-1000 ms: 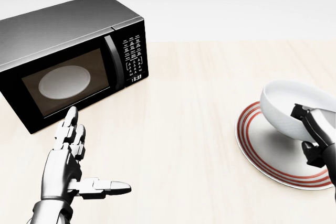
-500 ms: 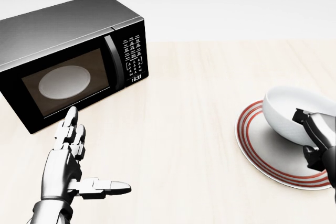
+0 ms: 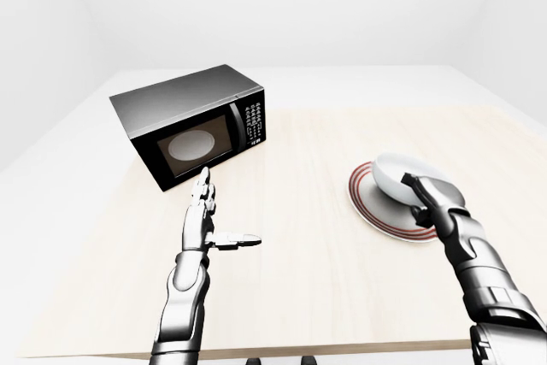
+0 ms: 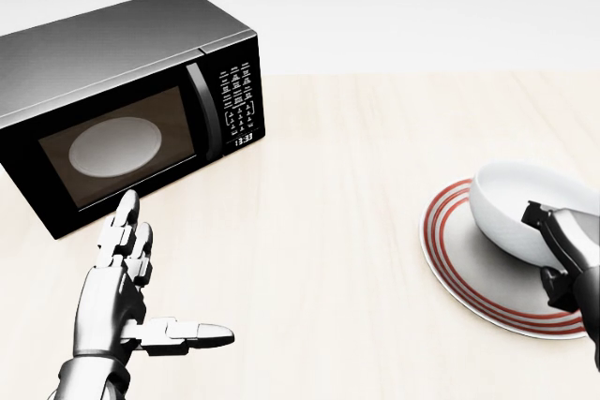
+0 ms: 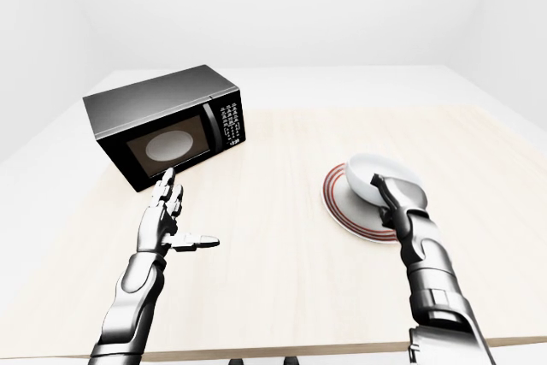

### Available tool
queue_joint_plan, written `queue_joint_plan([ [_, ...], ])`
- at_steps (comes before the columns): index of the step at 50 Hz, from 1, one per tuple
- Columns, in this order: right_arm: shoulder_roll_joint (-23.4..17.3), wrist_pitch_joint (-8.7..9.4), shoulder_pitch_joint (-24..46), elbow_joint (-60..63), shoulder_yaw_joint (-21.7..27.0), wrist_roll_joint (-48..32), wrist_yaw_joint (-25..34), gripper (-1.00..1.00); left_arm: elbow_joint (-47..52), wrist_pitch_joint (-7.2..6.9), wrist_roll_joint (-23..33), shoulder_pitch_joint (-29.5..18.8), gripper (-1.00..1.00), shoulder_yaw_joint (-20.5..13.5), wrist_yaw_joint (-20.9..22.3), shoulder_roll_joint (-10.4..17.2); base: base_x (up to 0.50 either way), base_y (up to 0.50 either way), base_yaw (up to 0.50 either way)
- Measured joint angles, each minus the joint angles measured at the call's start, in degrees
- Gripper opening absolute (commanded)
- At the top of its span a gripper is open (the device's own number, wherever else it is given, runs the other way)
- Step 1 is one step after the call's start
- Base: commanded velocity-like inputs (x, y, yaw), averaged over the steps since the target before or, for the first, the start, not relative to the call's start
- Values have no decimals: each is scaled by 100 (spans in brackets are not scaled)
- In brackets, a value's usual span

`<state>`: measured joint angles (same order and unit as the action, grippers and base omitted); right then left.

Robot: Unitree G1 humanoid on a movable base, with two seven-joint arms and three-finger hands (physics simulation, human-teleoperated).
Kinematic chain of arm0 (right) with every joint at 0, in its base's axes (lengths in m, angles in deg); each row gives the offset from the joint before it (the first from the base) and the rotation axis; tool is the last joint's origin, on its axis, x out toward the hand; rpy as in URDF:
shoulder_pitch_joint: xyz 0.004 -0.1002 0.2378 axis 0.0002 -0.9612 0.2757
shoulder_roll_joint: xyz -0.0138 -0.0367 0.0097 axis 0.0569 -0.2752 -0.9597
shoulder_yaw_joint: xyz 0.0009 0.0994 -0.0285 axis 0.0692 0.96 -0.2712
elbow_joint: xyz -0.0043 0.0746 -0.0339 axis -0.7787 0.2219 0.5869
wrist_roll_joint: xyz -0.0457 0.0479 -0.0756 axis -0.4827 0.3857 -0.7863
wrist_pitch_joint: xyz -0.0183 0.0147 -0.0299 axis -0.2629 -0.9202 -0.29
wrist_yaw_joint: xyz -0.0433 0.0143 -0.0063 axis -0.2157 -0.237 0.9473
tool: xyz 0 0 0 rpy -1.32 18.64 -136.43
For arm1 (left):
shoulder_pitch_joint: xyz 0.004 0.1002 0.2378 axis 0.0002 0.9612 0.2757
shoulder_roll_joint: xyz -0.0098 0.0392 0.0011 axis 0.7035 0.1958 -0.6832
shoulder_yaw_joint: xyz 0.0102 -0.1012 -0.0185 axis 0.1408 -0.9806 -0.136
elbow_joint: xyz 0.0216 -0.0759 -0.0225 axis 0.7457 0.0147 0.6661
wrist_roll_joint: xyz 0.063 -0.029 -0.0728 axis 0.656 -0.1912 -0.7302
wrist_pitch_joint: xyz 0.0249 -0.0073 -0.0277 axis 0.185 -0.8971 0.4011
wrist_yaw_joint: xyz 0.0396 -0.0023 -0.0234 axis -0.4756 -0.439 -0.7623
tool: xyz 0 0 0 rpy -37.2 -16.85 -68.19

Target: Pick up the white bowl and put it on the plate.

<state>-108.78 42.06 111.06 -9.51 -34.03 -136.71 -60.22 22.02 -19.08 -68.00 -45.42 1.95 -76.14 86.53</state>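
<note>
The white bowl (image 4: pixel 514 205) is tilted and sits low over the red-ringed plate (image 4: pixel 466 269) at the right of the head view; I cannot tell whether it touches the plate. My right hand (image 4: pixel 549 246) is shut on the bowl's near rim, with dark fingers (image 4: pixel 553 220) over the edge. My left hand (image 4: pixel 161 278) is open and empty, thumb pointing right, above the table at the lower left, just below the microwave. The left-eye view shows the bowl (image 3: pixel 395 175) on the plate's (image 3: pixel 369 208) area with my right arm reaching to it.
A black microwave (image 4: pixel 122 63) stands at the upper left of the wooden table (image 3: pixel 325 143), door shut, with a white turntable showing through the glass. The table's near edge runs along the bottom of the eye views.
My right hand has lowered the bowl onto the plate's area and moved it slightly right. My left hand and the microwave have not moved.
</note>
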Motion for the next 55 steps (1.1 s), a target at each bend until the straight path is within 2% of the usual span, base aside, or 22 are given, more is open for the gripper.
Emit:
queue_joint_plan([
  [5, -1, 0, -12, 4, 0, 12, 5, -100, 0, 0, 0, 0, 100, 0, 0, 0, 0, 0, 0],
  [6, -1, 0, -14, 10, 0, 7, 7, -97, 0, 0, 0, 0, 100, 0, 0, 0, 0, 0, 0],
  [7, -1, 0, -17, 15, 2, 7, 7, -84, 0, 0, 0, 0, 100, 0, 0, 0, 0, 0, 0],
  [9, -3, 0, -20, 34, 11, 8, 0, 99, 0, 0, 0, 0, 100, 0, 0, 0, 0, 0, 0],
  [18, -7, 0, -77, 386, 125, -6, 110, 100, 0, 0, 0, 0, 100, 0, 0, 0, 0, 0, 0],
  [26, 12, 75, -237, 1241, 351, 48, 574, 100, 0, 0, 0, 0, 100, 0, 0, 0, 0, 0, 0],
  [34, -8, 393, -330, 2698, 742, 224, 1479, 100, 0, 0, 0, 0, 100, 0, 0, 0, 0, 0, 0],
  [44, -257, 1000, -106, 4477, 1224, 591, 2739, 100, 0, 0, 0, 0, 100, 0, 0, 0, 0, 0, 0],
  [55, -661, 1000, 349, 5684, 1475, 969, 3656, 100, 0, 0, 0, 0, 100, 0, 0, 0, 0, 0, 0],
])
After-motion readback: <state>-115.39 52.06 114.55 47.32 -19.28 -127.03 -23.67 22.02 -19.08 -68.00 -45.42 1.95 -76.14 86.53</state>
